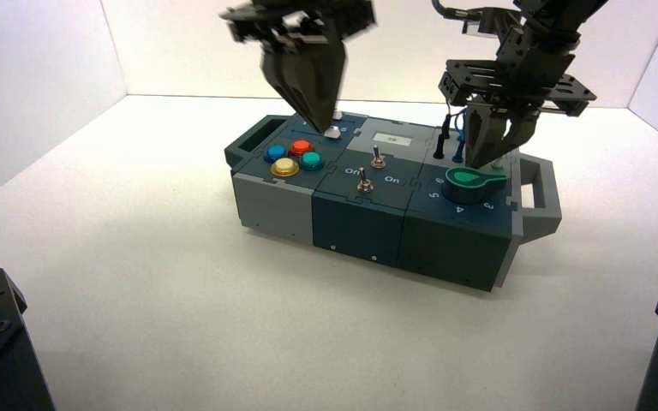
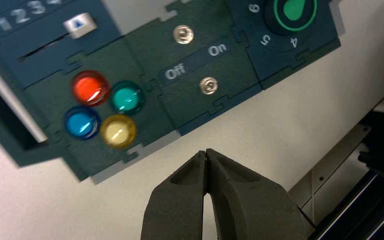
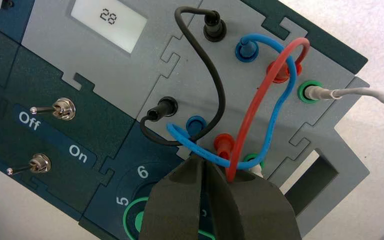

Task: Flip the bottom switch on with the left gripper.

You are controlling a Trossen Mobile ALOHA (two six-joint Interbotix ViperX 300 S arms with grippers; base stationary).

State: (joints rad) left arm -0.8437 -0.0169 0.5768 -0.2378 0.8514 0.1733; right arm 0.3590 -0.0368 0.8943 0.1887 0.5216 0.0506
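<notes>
Bottom switch (image 3: 36, 163) sits nearest the box's front edge, lever leaning toward "Off". Left pincer (image 1: 324, 120), tips pressed together, hovers high near the box's front edge. Approach step, I'd say: next it must descend beside the lever and push toward "On".

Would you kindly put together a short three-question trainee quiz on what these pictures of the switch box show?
1. True or false: the left gripper is touching the bottom switch.
2. Which side does the bottom switch's lever lean toward in the right wrist view? A) Off B) On
3. Fill in: the right gripper hangs above the green ____.

Key:
1. False. It hovers near the box's front edge, fingers closed.
2. A. Its lever points to the Off side, as does that of the top switch.
3. knob
</notes>
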